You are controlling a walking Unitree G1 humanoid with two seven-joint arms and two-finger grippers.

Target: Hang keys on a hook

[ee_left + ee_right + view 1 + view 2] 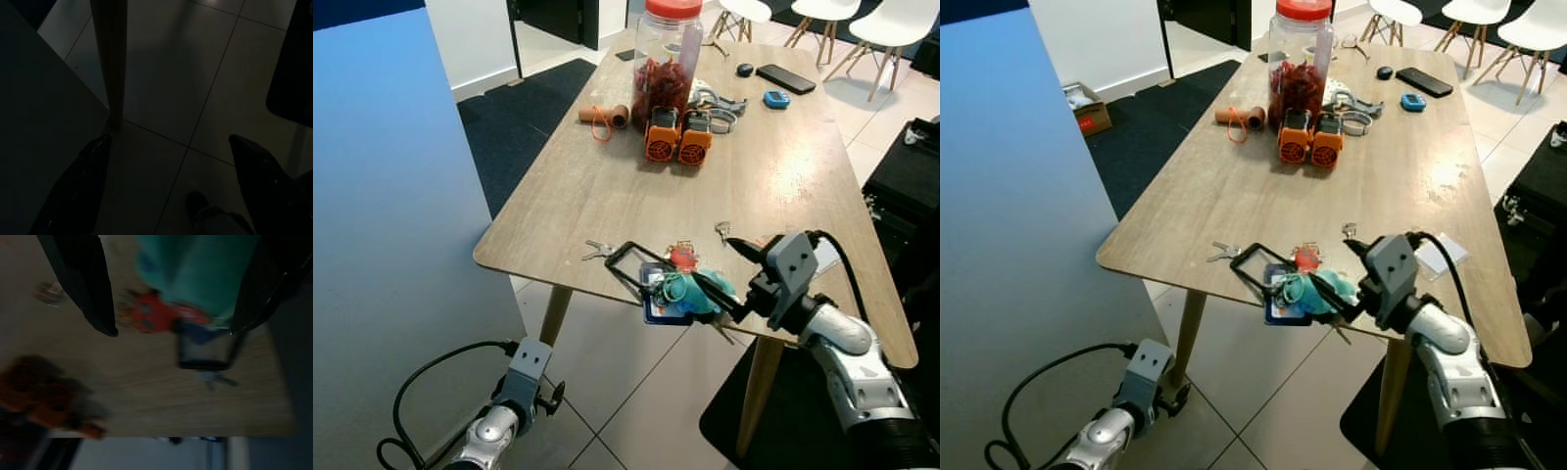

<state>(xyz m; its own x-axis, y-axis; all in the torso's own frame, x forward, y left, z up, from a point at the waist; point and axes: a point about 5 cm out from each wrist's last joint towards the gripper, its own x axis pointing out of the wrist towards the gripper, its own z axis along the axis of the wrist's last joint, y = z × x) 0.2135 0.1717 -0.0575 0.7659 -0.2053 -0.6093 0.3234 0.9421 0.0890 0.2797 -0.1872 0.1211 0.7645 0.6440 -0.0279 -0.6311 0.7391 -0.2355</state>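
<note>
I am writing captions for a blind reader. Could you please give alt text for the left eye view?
The robot's right hand reaches over the near edge of a wooden table at a bunch of keys with teal and red charms. Farther back stand a clear jar with a red lid and two orange gadgets. The left arm hangs low beside a blue wall.

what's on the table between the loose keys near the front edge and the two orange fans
Nothing: in the left eye view, bare wood runs from the loose keys to the orange fans.
</note>
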